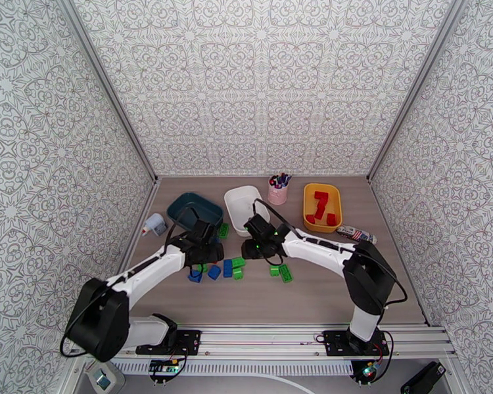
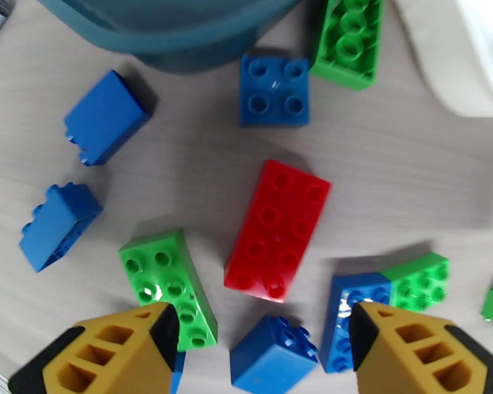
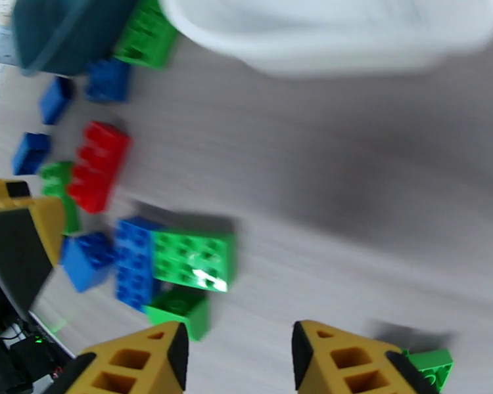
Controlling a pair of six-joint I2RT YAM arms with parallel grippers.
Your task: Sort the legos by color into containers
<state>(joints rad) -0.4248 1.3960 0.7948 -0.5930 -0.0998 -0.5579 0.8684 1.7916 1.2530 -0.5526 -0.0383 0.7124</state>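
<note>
Loose legos lie on the table in front of the tubs. In the left wrist view a red brick point(image 2: 277, 230) lies flat among several blue and green bricks, just short of the dark teal tub point(image 2: 174, 24). My left gripper point(image 2: 263, 336) hovers over them, open, with a blue brick point(image 2: 273, 356) below the gap. My right gripper point(image 3: 240, 352) stands open over bare table, beside a joined blue and green pair point(image 3: 174, 257). From above, the left gripper point(image 1: 204, 247) and right gripper point(image 1: 254, 244) sit close together. The yellow tub point(image 1: 310, 192) holds red bricks point(image 1: 321, 205).
The white tub point(image 1: 236, 205) stands between the teal tub point(image 1: 194, 208) and the yellow one. A pink cup of pens point(image 1: 277, 190) is at the back. A small white object point(image 1: 156, 223) lies at the left and a wrapped item point(image 1: 355, 234) at the right.
</note>
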